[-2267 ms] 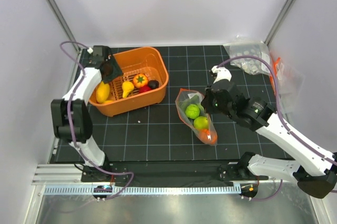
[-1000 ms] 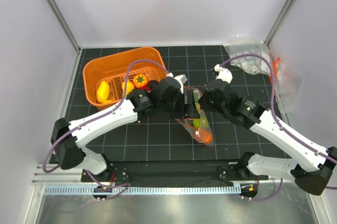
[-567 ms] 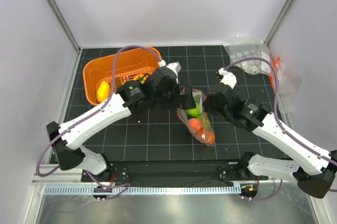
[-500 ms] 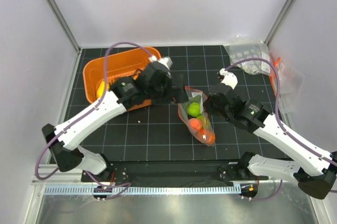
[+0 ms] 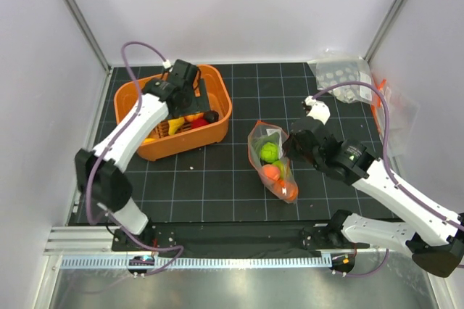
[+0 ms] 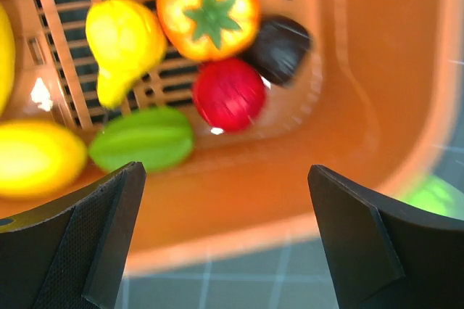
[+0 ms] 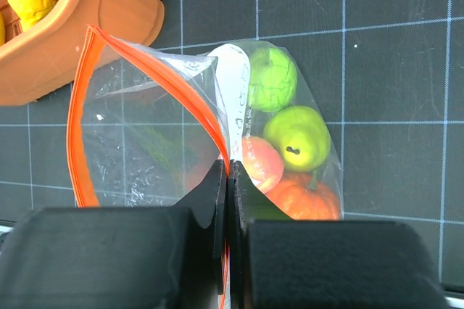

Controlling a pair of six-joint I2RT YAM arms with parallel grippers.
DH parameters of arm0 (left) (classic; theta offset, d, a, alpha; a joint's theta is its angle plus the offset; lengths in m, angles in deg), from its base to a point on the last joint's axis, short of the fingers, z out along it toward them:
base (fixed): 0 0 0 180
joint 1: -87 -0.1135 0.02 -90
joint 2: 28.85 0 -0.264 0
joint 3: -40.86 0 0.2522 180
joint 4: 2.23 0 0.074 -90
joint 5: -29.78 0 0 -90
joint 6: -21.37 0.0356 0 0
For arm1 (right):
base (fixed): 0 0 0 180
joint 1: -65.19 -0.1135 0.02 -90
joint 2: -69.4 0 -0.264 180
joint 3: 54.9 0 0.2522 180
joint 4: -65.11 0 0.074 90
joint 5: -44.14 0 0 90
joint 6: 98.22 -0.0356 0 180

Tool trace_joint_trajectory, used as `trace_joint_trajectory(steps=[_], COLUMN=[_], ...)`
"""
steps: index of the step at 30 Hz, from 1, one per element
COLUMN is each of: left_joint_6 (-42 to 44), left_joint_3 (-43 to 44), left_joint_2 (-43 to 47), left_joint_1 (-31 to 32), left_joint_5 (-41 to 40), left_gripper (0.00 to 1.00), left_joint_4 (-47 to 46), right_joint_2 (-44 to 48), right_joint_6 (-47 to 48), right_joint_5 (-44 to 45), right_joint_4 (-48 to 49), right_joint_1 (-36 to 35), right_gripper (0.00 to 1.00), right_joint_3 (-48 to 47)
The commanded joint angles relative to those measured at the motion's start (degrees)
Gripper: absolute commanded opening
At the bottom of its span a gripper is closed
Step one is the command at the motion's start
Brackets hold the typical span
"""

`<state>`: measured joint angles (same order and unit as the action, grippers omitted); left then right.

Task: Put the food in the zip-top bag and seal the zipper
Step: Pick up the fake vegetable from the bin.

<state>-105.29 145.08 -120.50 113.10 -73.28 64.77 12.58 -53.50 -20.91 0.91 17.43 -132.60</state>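
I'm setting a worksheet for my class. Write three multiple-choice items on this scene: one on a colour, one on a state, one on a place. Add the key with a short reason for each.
1. The zipper on the zip-top bag is: A blue; B orange-red; C white.
2. The right gripper is: A wide open; B shut on nothing; C shut on the zip-top bag's mouth.
3. The left gripper is: A over the orange basket; B inside the zip-top bag; C out of view.

Key:
1 B, the strip along the mouth shows orange-red in the right wrist view.
2 C, its fingers meet on the zipper edge.
3 A, its wrist view looks down on toy fruits in the basket.
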Motion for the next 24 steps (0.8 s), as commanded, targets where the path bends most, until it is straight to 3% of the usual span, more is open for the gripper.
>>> trace_joint_trajectory(steps=[1, 11, 21, 23, 24], left_joint_6=[4.93, 9.24, 7.84, 7.75, 7.75], left_joint_3=[2.88, 14.56, 15.90, 14.76, 14.32], left_joint_2=[-5.80, -22.84, -30.60, -30.25, -29.64], left_joint_1=[-1.41, -4.48, -4.93, -4.93, -4.93], left_joint_5=[-4.69, -6.37, -3.82, -2.24, -1.71], left_gripper=[1.00, 1.00, 1.00, 0.93, 0.80], left_joint_4=[-3.73, -5.15, -4.63, -4.81, -5.41], right_joint_2=[0.74, 1.71, 1.62, 1.45, 1.27], right_joint_6=[0.89, 1.07, 0.80, 0.80, 0.98], right_joint_5=[0.63, 0.89, 0.98, 0.98, 0.89], right_joint_4=[-0.45, -3.00, -3.53, -3.18, -3.18], right_joint_1=[0.04, 0.04, 0.04, 0.04, 0.04], right_gripper=[0.01, 0.01, 0.01, 0.01, 0.01], right_joint_3=[-0.83, -1.80, -1.80, -1.71, -1.62])
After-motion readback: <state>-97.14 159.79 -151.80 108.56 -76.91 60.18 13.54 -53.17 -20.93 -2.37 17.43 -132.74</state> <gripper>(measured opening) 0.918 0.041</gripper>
